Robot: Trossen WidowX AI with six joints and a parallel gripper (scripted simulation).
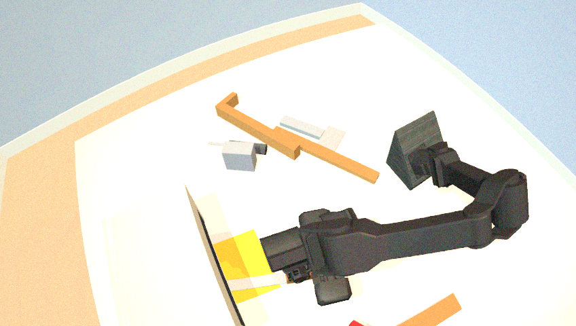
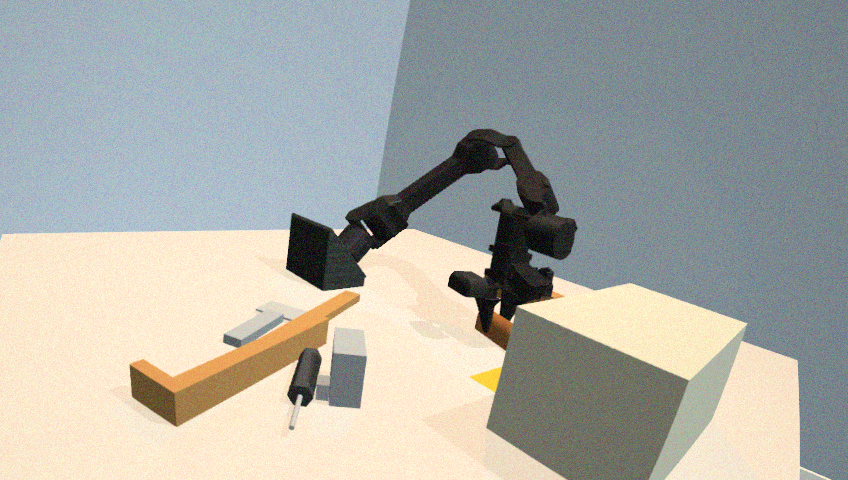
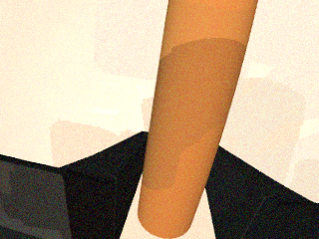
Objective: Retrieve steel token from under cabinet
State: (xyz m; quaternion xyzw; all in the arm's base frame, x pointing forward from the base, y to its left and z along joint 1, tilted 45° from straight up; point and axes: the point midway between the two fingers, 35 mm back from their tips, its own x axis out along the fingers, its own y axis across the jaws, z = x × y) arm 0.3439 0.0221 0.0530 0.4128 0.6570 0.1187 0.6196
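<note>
My gripper (image 1: 294, 277) (image 2: 493, 309) (image 3: 175, 143) is shut on an orange round rod (image 2: 497, 330) (image 3: 199, 107). It stands low, right in front of the pale cabinet (image 2: 601, 368) (image 1: 204, 210). In the top view the rod (image 1: 260, 281) looks pale and lies across the yellow marked area (image 1: 242, 254) (image 2: 487, 378) toward the cabinet's bottom edge. In the exterior view its far end is hidden behind the cabinet's corner. In the wrist view the rod points forward over pale table, with no yellow in sight. The steel token shows in no view.
An orange L-shaped rake (image 1: 258, 129) (image 2: 238, 362), a grey block (image 1: 239, 156) (image 2: 348, 365), a dark-handled pin tool (image 1: 260, 148) (image 2: 304, 369) and a flat grey T-piece (image 1: 311, 130) (image 2: 261, 321) lie behind. The arm's base (image 1: 411, 149) (image 2: 315, 252) stands beyond. An orange bar (image 1: 434, 312) lies at the front right.
</note>
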